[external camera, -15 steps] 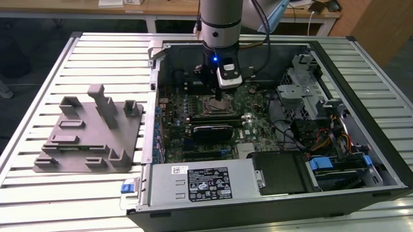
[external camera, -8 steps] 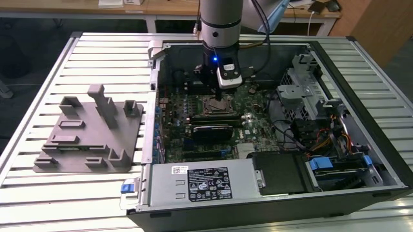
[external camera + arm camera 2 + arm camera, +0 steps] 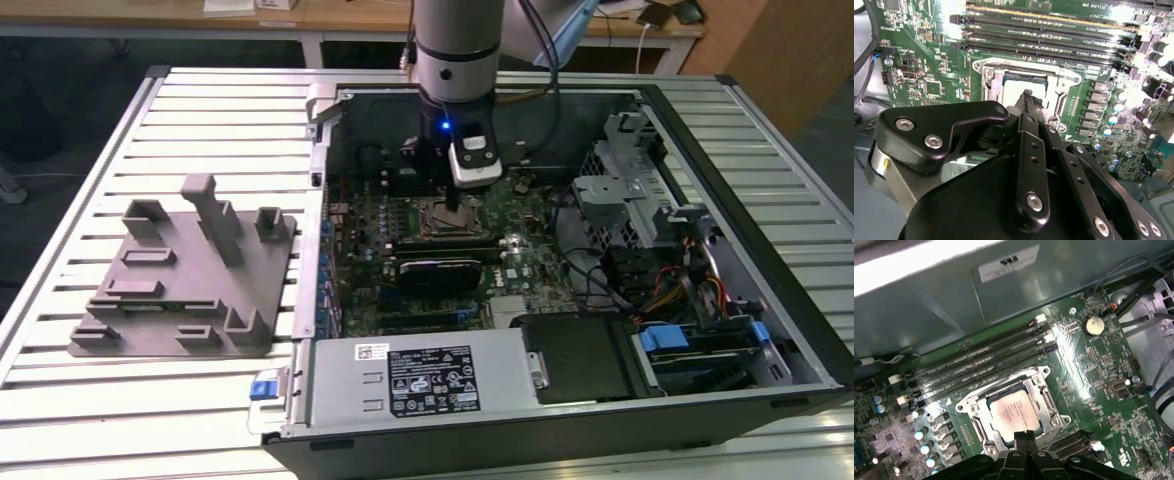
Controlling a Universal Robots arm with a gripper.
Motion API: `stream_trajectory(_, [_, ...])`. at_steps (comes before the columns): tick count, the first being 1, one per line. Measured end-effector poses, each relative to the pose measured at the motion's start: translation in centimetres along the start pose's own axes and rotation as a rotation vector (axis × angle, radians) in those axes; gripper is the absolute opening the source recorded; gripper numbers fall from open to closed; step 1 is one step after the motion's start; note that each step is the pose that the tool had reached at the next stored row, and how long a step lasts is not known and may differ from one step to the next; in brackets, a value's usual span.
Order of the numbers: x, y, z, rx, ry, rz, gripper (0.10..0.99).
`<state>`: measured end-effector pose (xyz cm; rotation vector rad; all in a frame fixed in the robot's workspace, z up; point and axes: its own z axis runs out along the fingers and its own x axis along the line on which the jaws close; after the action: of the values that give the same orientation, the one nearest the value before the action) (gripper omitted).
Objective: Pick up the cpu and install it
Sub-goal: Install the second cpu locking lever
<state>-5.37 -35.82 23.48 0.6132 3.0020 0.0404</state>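
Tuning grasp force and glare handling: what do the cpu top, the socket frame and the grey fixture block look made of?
cpu: metal lid by the look, satin silver-grey, with a soft, diffuse sheen.
socket frame: likely plated steel, bright silver with sharp highlights on its edges.
fixture block: probably plastic, matte uniform grey with no glints.
The gripper sits at the cpu's edge.

One open computer case (image 3: 747, 330) fills the centre and right of the exterior view, holding one green motherboard (image 3: 534, 255). One grey fixture block (image 3: 187, 290) stands at the left of that frame on one slatted table (image 3: 214, 110). One cpu (image 3: 1013, 412) sits in one socket frame (image 3: 971, 407) at lower centre of the first wrist view, beside four long memory slots (image 3: 979, 365) and one round coin battery (image 3: 1094, 325) at upper right. One arm (image 3: 458, 40) carries one hand (image 3: 1024, 437).
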Motion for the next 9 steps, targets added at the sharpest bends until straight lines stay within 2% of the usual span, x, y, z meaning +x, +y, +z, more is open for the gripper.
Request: stream_trajectory(9, [-0.62, -1.46, 0.02, 0.000, 0.0001, -0.003, 0.106])
